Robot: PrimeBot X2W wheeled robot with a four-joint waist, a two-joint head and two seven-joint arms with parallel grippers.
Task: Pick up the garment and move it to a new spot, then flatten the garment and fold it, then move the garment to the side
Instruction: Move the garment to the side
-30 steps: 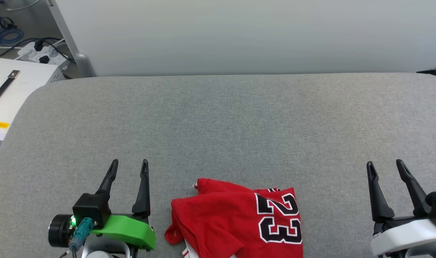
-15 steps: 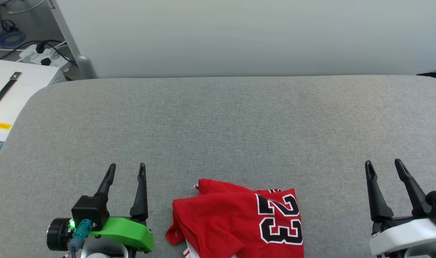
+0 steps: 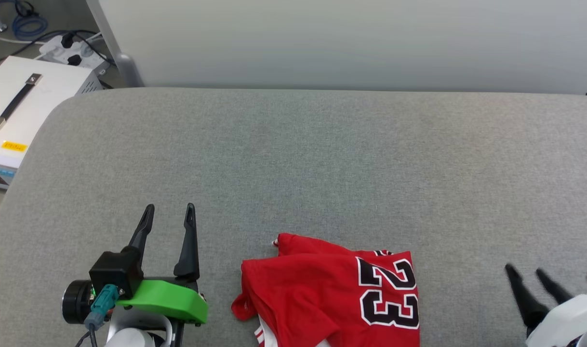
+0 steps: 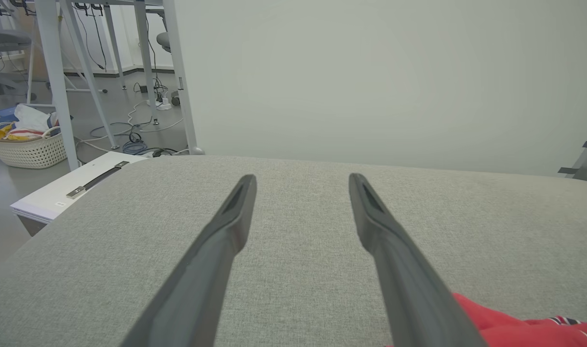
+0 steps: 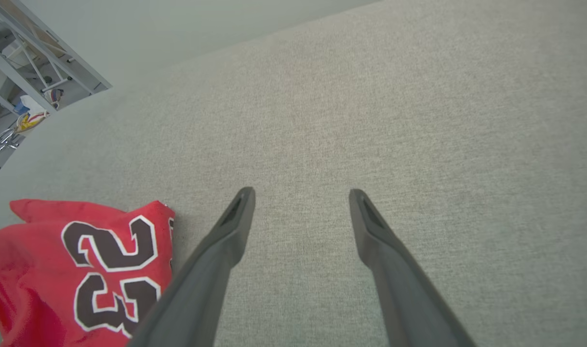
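1. The garment (image 3: 332, 294) is a red jersey with a black "23" outlined in white facing up. It lies rumpled on the grey cloth-covered table (image 3: 322, 159), at the near edge around the middle. The bottom of the head view cuts off its lower part. A bit of red-and-white striped trim shows at its lower left.
2. The left gripper (image 3: 170, 206) is near the jersey's left side, not touching it. Its jaws are spread with nothing between them. A green housing (image 3: 168, 301) sits behind the fingers.
3. In the left wrist view, both dark fingers (image 4: 216, 250) are wide apart over bare cloth. A red fold of the jersey with striped trim shows at the lower right.
4. The right gripper (image 3: 524, 269) is in the lower right corner of the head view, well apart from the jersey. Its jaws are spread and empty.
5. In the right wrist view, the fingers are parted above bare table, and the jersey lies off to the left with its "23" readable.
6. A white box with a black handle (image 3: 19, 101) stands off the table's far left corner, with a power strip (image 3: 72, 48) and cables behind it. A pale wall (image 3: 351, 43) runs behind the table. A woven basket (image 4: 28, 149) sits on the floor.
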